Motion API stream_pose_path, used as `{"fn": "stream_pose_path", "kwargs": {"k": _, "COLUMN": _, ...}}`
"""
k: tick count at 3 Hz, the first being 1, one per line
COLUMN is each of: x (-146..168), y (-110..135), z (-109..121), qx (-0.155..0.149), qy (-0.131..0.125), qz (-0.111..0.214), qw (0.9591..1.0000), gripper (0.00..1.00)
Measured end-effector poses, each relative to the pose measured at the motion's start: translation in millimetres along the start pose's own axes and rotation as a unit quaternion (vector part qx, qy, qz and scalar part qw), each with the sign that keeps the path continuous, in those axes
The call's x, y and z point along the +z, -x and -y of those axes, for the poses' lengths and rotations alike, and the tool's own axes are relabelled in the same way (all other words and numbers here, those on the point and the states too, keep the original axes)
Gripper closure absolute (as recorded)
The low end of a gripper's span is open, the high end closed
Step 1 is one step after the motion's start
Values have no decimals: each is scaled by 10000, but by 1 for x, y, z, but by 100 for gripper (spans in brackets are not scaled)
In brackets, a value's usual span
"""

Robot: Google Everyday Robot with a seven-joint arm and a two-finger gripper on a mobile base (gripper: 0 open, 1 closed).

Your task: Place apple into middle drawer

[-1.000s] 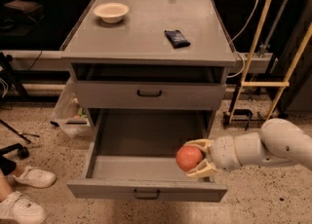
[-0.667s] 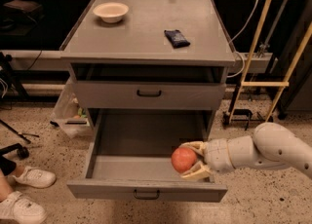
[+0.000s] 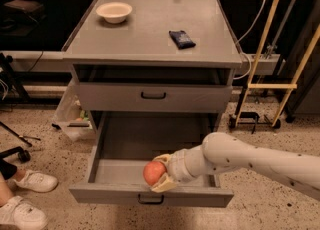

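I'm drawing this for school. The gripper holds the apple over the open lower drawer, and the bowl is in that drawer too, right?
No: the camera view shows the bowl on the cabinet top. The gripper does hold the apple over the open middle drawer.

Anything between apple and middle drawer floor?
No, camera view shows bare floor there. The gripper holds the apple over the middle drawer, near its front.

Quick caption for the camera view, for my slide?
Claw holding the apple at the front of the open middle drawer, not yet released.
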State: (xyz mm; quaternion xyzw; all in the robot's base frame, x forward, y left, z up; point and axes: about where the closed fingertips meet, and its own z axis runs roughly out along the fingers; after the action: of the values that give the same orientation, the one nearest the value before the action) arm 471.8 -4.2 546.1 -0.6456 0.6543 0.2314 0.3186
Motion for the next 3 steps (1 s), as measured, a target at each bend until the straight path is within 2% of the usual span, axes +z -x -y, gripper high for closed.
{"fn": "stream_pose_path", "kwargs": {"k": 1, "x": 38, "y": 14, "z": 26, "qx": 145, "qy": -194, "qz": 33, "qw": 9997, "gripper": 100}}
{"fn": "stream_pose_path", "kwargs": {"k": 2, "x": 34, "y": 35, "z": 110, "qx": 589, "qy": -833, "qz": 629, "qw": 9928, "gripper": 100}}
{"fn": "stream_pose_path", "kwargs": {"k": 3, "x": 34, "y": 35, "z": 110, "qx": 589, "qy": -834, "qz": 629, "qw": 9928, "gripper": 100}}
